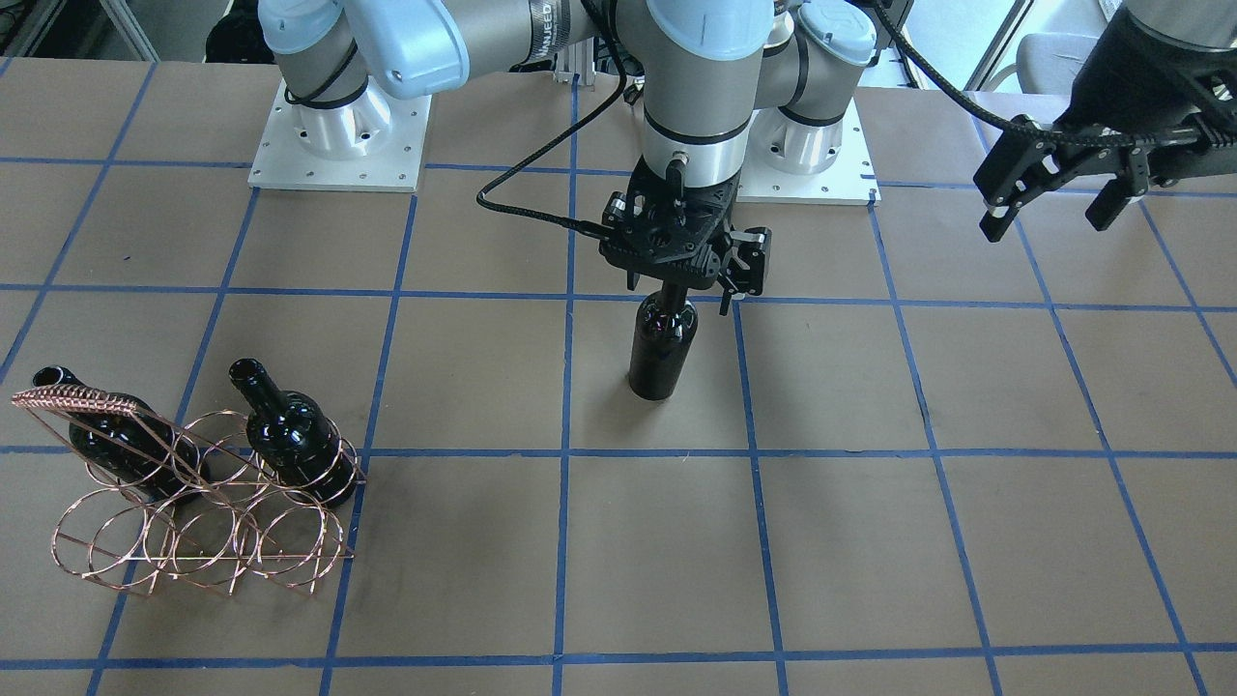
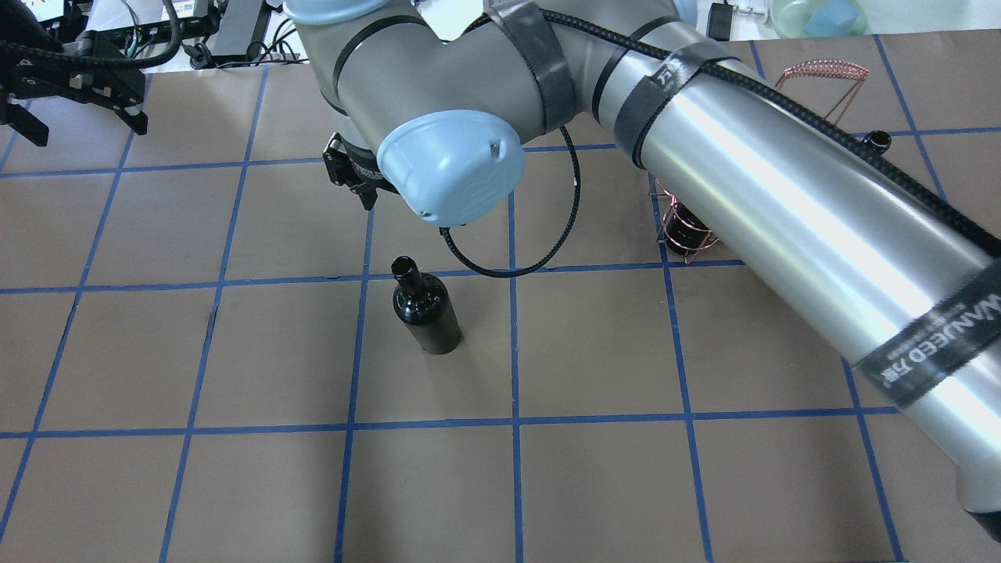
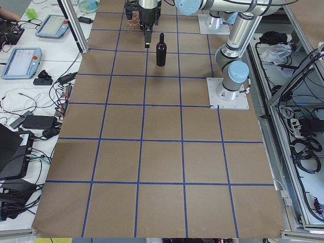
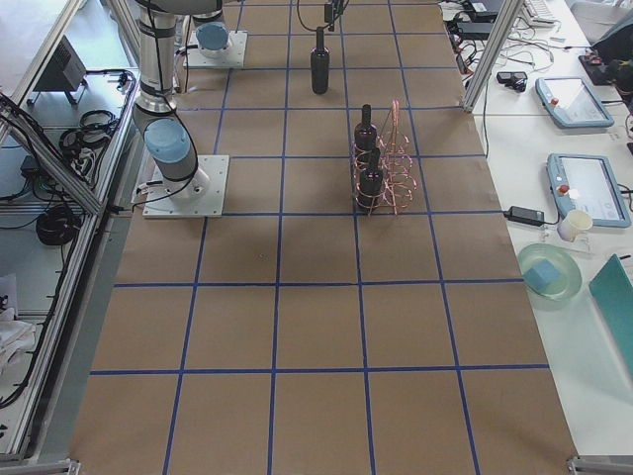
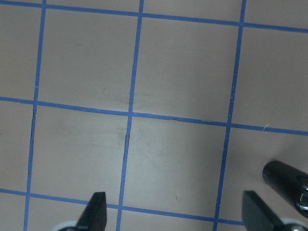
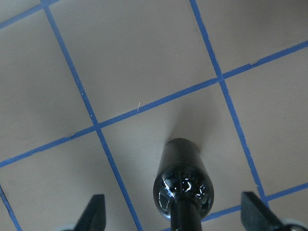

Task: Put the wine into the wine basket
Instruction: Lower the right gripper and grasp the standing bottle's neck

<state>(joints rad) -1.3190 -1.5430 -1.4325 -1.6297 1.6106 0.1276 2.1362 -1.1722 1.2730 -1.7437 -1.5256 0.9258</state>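
Note:
One black wine bottle stands upright alone near the table's middle; it also shows in the overhead view. My right gripper is open right over its top. In the right wrist view the bottle rises between the spread fingers, which do not touch its neck. The copper wire wine basket stands well off to my right and holds two more black bottles. My left gripper is open and empty, raised far off to my left.
The table is brown paper with a blue tape grid. The two arm bases stand at the robot's edge. My right arm's big link hides most of the basket in the overhead view. Tablets and cables lie on side benches.

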